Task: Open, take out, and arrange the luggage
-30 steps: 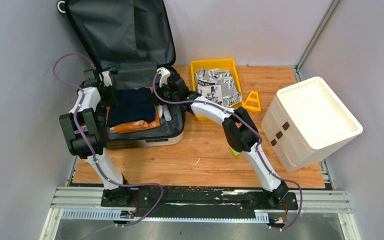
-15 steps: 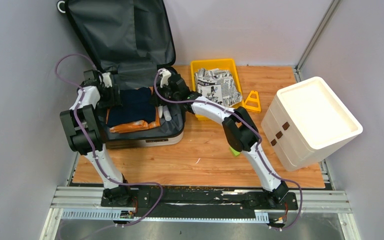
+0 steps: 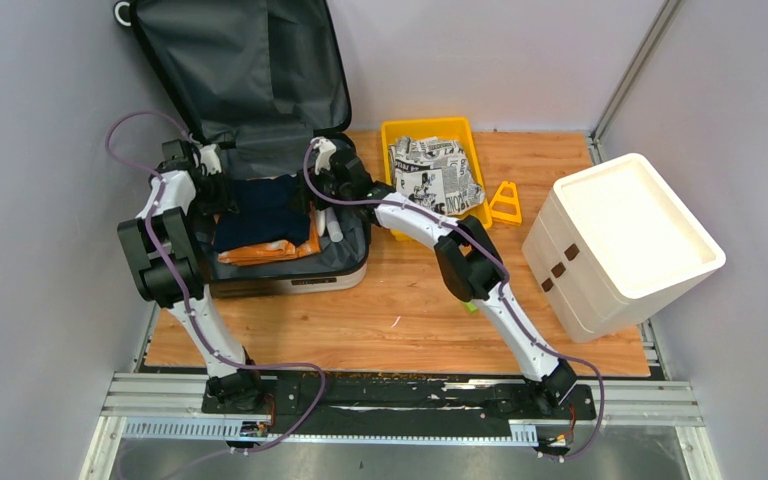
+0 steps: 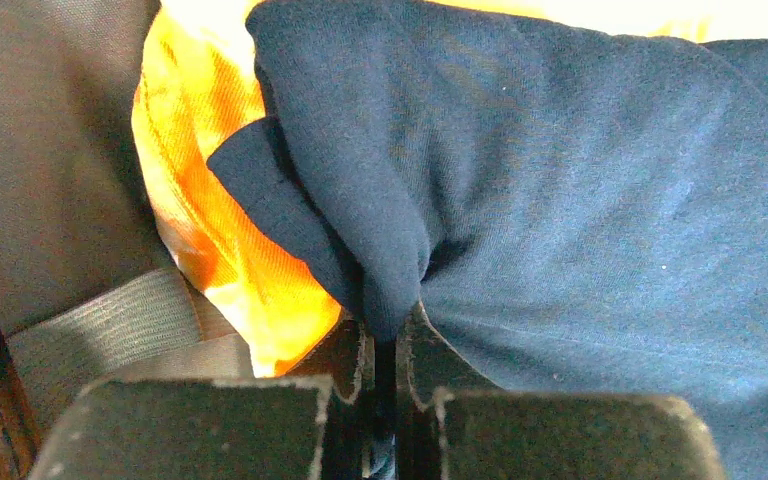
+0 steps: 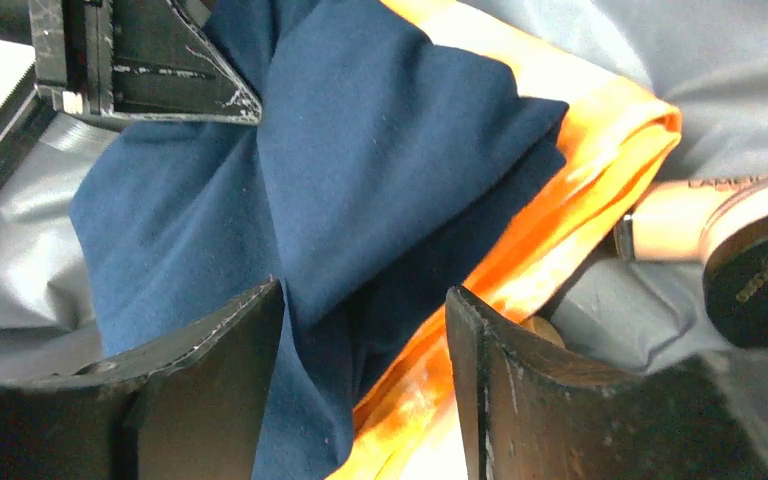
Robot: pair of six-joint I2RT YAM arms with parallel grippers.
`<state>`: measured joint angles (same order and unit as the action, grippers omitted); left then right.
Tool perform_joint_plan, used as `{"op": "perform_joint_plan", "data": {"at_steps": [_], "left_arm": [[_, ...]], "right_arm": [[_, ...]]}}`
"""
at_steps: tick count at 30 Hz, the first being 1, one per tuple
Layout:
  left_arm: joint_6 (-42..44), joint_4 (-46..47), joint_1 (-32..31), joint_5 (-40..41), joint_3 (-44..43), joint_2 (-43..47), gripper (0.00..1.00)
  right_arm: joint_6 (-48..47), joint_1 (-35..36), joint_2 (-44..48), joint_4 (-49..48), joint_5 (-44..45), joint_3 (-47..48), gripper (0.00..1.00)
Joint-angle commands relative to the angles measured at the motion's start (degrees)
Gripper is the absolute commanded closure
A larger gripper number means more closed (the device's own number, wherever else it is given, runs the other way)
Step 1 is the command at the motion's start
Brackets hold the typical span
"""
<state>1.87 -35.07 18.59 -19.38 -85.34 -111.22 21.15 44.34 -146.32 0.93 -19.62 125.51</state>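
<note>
Two arms reach into the luggage (image 3: 295,281), upper left of the top view; it is open on the table, lid leaning on the back wall. Yellow tray (image 3: 388,140) just right of it holds a printed cloth, probably the drop spot. Step in hand: taking out. Navy garment (image 3: 265,210) lies folded on an orange garment (image 3: 260,253) in the lower shell. Left gripper (image 4: 385,340) is clenched on a pinched fold at the navy edge. Right gripper (image 5: 365,310) is spread wide, jaws straddling the opposite navy edge, nothing grasped. Next move calls for the right to close on navy only, clear of orange, then both lift together.
</note>
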Motion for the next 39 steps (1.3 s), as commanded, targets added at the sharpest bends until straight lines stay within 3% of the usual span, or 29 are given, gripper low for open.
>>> {"op": "perform_joint_plan", "data": {"at_steps": [1,6,8,12,16,22,36,37,39], "left_arm": [[-3.0,-2.5,-0.5,-5.0,-2.5,-0.6,1.0],[-3.2,-2.1,-0.5,-4.1,-2.0,1.7,1.0],[-3.2,-2.1,-0.5,-3.4,-2.1,2.7,1.0],[-3.9,-1.2,-0.5,-3.1,-2.0,5.2,1.0],[-5.1,1.9,-0.5,-2.2,0.4,9.1,1.0],[-5.9,11.0,-0.6,-4.9,7.1,14.2,1.0],[-5.7,12.3,-0.6,-4.1,6.7,13.6,1.0],[-5.5,11.8,-0.6,-3.9,6.5,13.6,1.0],[-5.0,11.0,-0.6,-3.0,6.1,13.2,1.0]], "right_arm": [[0.2,-0.1,-1.6,0.6,-0.8,5.6,0.43],[1.3,-0.1,-1.5,-0.1,-1.6,5.1,0.87],[1.0,0.0,-1.1,-0.4,-1.4,4.9,1.0],[-1.7,0.0,1.2,-0.4,-0.4,4.5,1.0],[-6.0,0.1,5.6,-7.2,1.7,-0.1,1.0],[-10.8,0.1,8.9,-11.1,4.9,-3.6,1.0],[-11.0,0.0,6.4,-11.6,5.9,-3.9,1.0],[-10.2,-0.1,6.4,-11.4,5.4,-4.1,0.98],[-8.3,-0.1,6.3,-10.4,4.7,-4.6,0.83]]}}
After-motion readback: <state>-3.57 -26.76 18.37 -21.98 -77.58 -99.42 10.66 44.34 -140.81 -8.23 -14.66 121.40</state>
